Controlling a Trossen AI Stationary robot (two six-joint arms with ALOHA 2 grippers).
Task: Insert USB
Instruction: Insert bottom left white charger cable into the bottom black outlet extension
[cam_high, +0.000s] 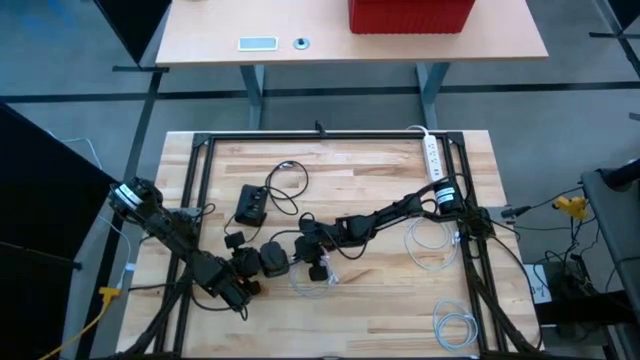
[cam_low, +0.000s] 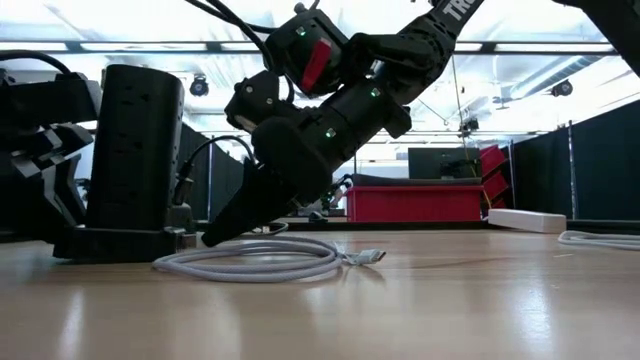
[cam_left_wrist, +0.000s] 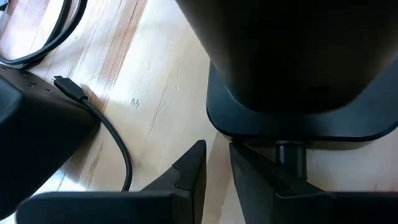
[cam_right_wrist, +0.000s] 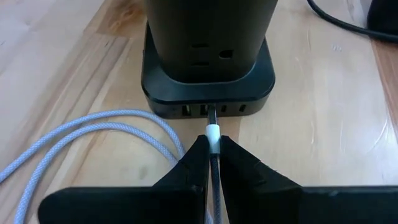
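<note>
From above, the right hand (cam_high: 312, 262) reaches to mid-tabletop (cam_high: 380, 310), meeting the black tower power strip (cam_high: 274, 259) from its 3 o'clock side, while the left hand (cam_high: 240, 287) sits near the tower's 9 o'clock. At tabletop level, the right hand slants down toward the tower's base, a coil of white braided cable (cam_low: 250, 262) lying beneath it. The left wrist view shows the left hand's fingers nearly together beside the base, gripping nothing. The right wrist view shows the right hand pinching the USB plug (cam_right_wrist: 212, 132), its tip at a port (cam_right_wrist: 211, 111); insertion looks underway, and the next move likely calls for a straight, level push.
</note>
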